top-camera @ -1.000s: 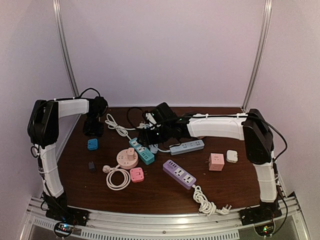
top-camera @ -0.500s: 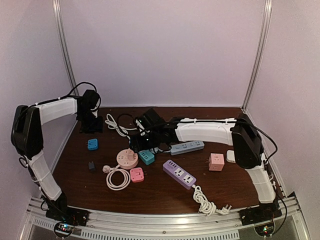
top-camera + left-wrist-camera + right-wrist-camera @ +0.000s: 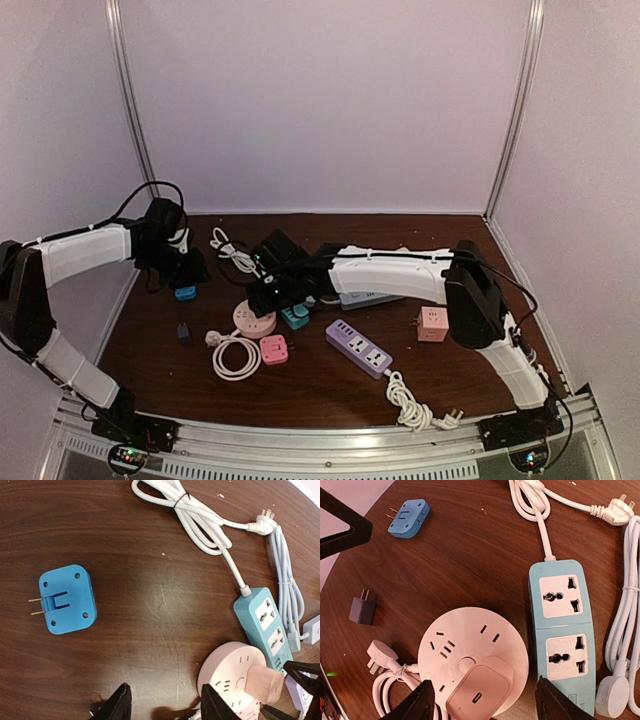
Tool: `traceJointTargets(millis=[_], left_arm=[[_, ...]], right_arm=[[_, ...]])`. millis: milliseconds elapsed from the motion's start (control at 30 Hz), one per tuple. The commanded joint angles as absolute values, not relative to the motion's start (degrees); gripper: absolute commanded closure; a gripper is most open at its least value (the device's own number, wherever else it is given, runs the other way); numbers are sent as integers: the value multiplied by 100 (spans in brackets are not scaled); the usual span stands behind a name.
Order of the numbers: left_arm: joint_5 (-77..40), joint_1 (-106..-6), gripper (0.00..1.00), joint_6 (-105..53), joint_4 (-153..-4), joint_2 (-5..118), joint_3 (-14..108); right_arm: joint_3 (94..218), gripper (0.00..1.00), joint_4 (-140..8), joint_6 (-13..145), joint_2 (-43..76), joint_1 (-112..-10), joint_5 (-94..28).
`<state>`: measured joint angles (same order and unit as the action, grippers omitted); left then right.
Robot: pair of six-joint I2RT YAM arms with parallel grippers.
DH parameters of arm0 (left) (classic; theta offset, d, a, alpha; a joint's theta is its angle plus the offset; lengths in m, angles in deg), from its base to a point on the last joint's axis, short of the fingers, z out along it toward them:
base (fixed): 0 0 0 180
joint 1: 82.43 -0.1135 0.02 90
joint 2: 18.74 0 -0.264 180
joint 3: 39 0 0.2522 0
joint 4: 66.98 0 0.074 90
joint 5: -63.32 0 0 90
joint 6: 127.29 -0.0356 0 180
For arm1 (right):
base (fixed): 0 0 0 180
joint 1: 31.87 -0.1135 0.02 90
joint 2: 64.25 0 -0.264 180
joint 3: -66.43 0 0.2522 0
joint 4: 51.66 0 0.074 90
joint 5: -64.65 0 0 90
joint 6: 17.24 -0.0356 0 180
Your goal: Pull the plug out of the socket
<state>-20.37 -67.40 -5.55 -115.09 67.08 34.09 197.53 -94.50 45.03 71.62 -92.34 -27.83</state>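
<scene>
A round pink socket (image 3: pixel 252 321) lies on the brown table with a pink plug (image 3: pixel 480 690) seated in its right side; both also show in the left wrist view, the socket (image 3: pixel 231 672) and the plug (image 3: pixel 264 684). My right gripper (image 3: pixel 268 291) hovers just above the socket, open, its jaws (image 3: pixel 485 705) on either side of the plug and not touching it. My left gripper (image 3: pixel 185 270) is open and empty (image 3: pixel 166 702), over bare wood between a blue adapter (image 3: pixel 65 599) and the socket.
A teal power strip (image 3: pixel 562 630) lies right beside the pink socket. Its white cord (image 3: pixel 200 520) is coiled behind. A dark adapter (image 3: pixel 362 610), a small pink square socket (image 3: pixel 273 349), a purple strip (image 3: pixel 358 347), a grey-blue strip (image 3: pixel 372 297) and a pink cube (image 3: pixel 432 324) lie around.
My left arm has risen and turned near the blue adapter. My right gripper has moved left and nearer, from over the teal strip to over the pink socket.
</scene>
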Motion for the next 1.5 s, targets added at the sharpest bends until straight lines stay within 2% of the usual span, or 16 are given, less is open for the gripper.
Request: traceJointTargets(millis=[0, 200, 400, 500, 833, 1133, 1267, 1467], left_arm=[[-1790, -6658, 51, -246, -10914, 6407, 3069], [-1723, -6643, 51, 53, -10502, 6080, 2653], [-1290, -6547, 51, 313, -9992, 6102, 2305], [-987, -6504, 51, 536, -9525, 6217, 1997], [-364, -6348, 54, 1256, -8384, 6255, 1224], [36, -6240, 64, 1192, -8177, 5827, 550], [104, -6233, 69, 1703, -7596, 5430, 90], [148, -6100, 81, 1982, -7019, 5488, 86]], right_arm=[[20216, 31, -9848, 4437, 7500, -9294, -2561], [20349, 45, -9889, 4540, 7642, -9295, -2458], [20321, 73, -9938, 4825, 7572, -9304, -2232], [20155, 78, -9785, 5052, 7480, -9304, -2299], [19837, 81, -9592, 5608, 7269, -9317, -2681], [19677, 81, -9618, 5576, 7186, -9383, -2809], [19731, 81, -9778, 5606, 7174, -9393, -2760], [19856, 82, -9975, 5624, 7201, -9400, -2850]])
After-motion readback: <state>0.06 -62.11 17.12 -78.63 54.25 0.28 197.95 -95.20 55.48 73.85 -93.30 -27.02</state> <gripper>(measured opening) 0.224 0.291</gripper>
